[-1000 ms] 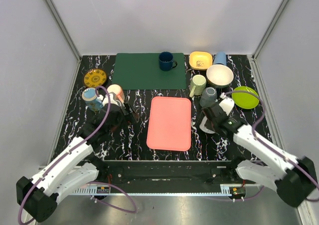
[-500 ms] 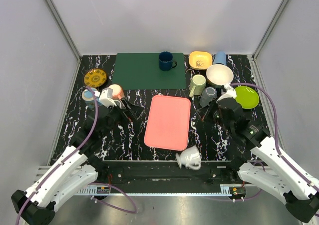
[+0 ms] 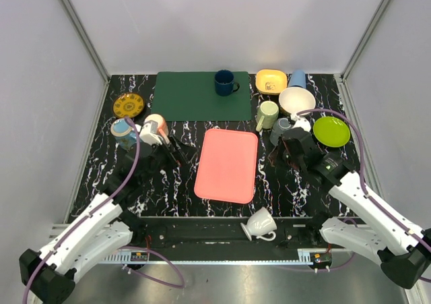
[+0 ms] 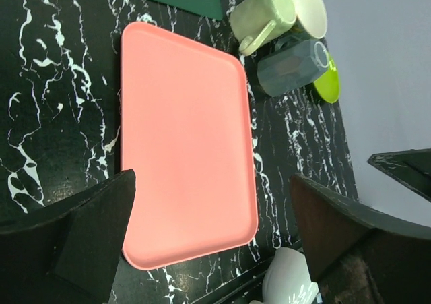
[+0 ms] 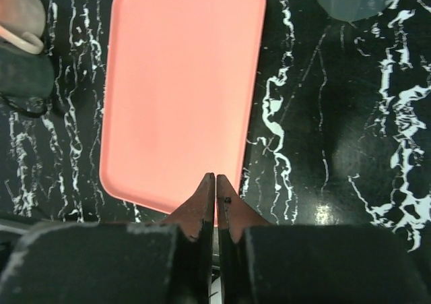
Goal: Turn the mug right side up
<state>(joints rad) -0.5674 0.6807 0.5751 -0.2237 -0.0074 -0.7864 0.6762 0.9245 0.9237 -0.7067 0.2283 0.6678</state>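
Near edge: white ceramic mug (image 3: 259, 223), glossy, flared body, tipped on its side on the dark base strip between the two arm mounts, off the marbled top; not upright. Its white edge also shows at the bottom of the left wrist view.
Tray: pink rectangular tray (image 3: 229, 166), smooth and matte, rounded corners and low rim, lying flat mid-table with nothing on it.
Left gripper (image 4: 210, 183): fingers spread wide, nothing between them, hanging over the tray's left side.
Right gripper (image 5: 215, 177): fingers pressed together tip to tip, holding nothing, just off the tray's right edge.
Left cluster: peach mug (image 3: 156, 123) and blue cup (image 3: 123, 132) by the left wrist; yellow patterned round plate (image 3: 128, 105) beyond.
Right cluster: pale green mug (image 3: 267, 114), grey translucent tumbler (image 3: 281, 130) just beside it, lime green plate (image 3: 332, 131), white bowl (image 3: 297, 100).
Far edge: dark green mat (image 3: 192, 96) with a navy mug (image 3: 225, 82) upright on it; yellow square dish (image 3: 271, 81).
Surface: black table (image 3: 168, 189), white veins, marble look.
Room: plain grey wall panels (image 3: 222, 21) in metal frame.
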